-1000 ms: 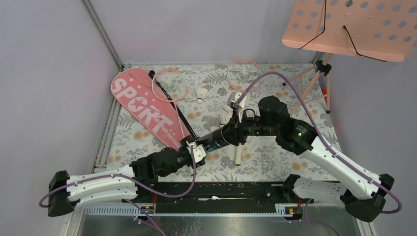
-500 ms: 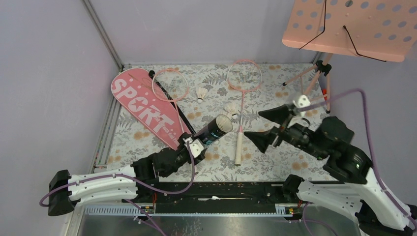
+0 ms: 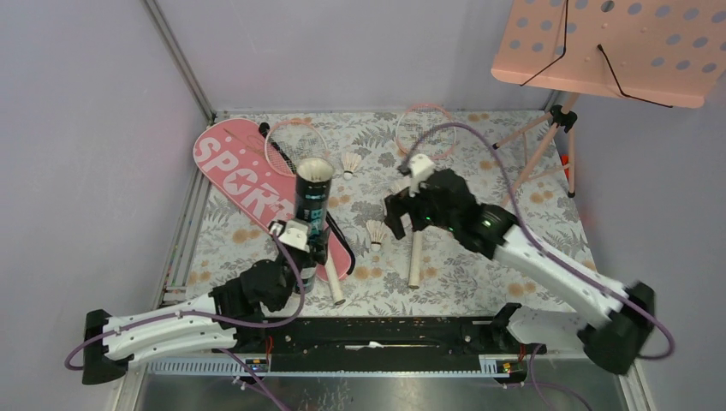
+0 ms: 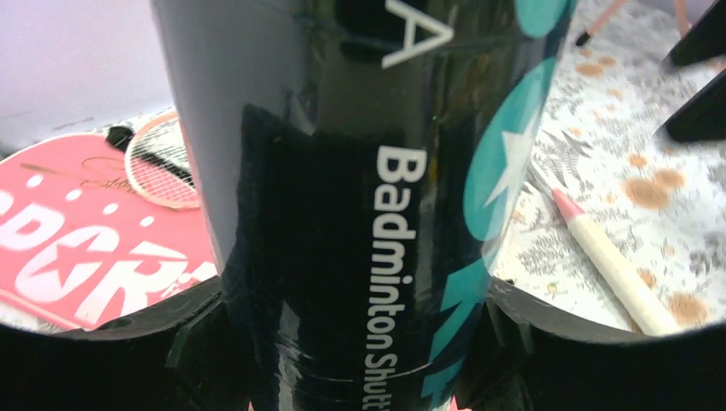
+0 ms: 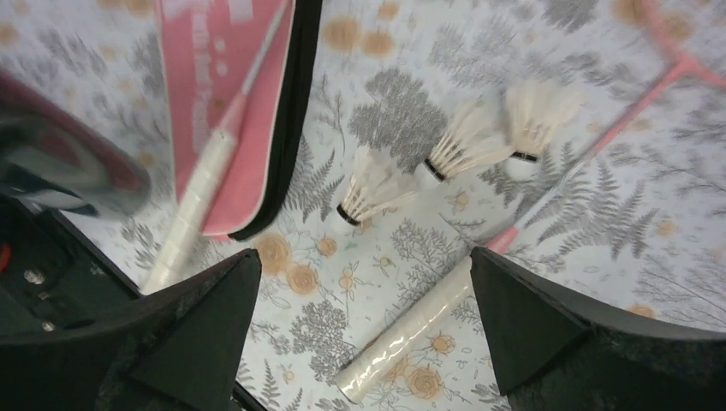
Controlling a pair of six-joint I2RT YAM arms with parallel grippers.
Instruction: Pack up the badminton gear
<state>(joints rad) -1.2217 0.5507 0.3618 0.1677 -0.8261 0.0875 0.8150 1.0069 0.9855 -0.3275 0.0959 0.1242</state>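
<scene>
Shuttlecocks (image 5: pixel 372 190) are the step in hand, I judge: my left gripper (image 3: pixel 306 241) clamps the black tube (image 3: pixel 312 201) upright near the pink cover (image 3: pixel 244 184), mouth up only overhead, while my right gripper (image 5: pixel 364 261), fingers spread, hovers above three on the table (image 3: pixel 479 274), clustered only in its wrist view, so next I must close on one.

A pink perforated tripod music stand (image 3: pixel 612 51) stands at the far right corner of a table cover (image 3: pixel 467 274) printed with ferns and orange flowers, with plain grey walls (image 3: pixel 342 51) behind.
</scene>
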